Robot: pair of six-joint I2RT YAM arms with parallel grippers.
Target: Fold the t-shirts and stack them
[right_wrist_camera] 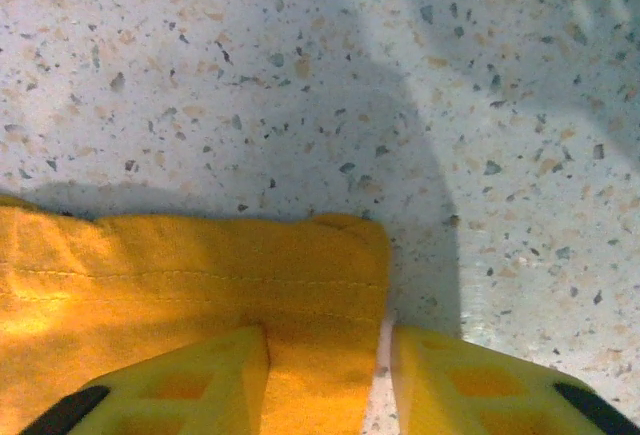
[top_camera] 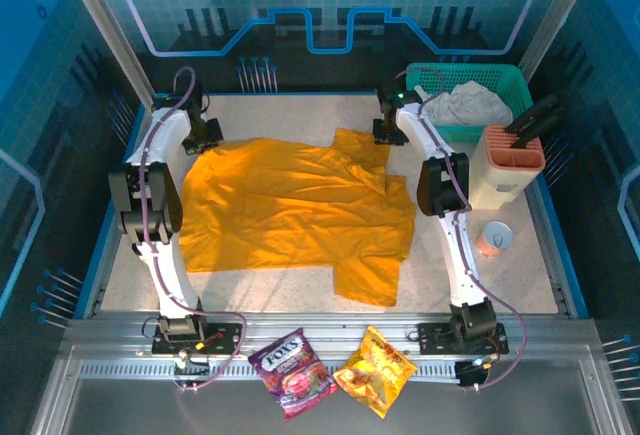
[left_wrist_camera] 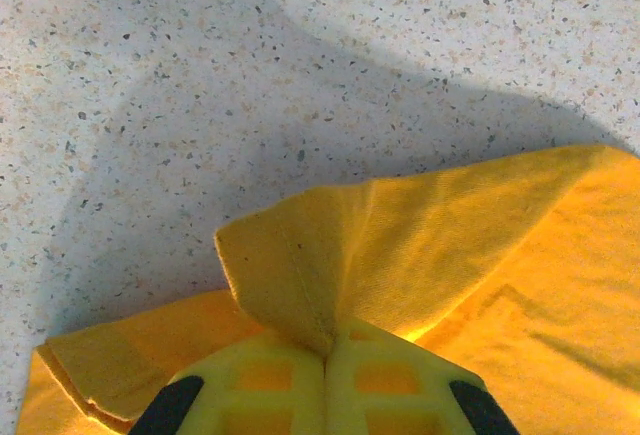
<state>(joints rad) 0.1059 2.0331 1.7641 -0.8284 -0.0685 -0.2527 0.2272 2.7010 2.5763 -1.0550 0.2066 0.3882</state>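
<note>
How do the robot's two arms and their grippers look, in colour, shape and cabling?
Both the left arm and the right arm have white links with black joint housings, and a purple cable runs along each. The left gripper and the right gripper have yellow fingers with lattice-like cut-outs and black parts near their bases.

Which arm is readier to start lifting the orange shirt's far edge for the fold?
Left. The left gripper is shut on a pinched ridge of the orange t-shirt; the right gripper straddles a hemmed edge with its jaws apart, so it probably needs to close first.
</note>
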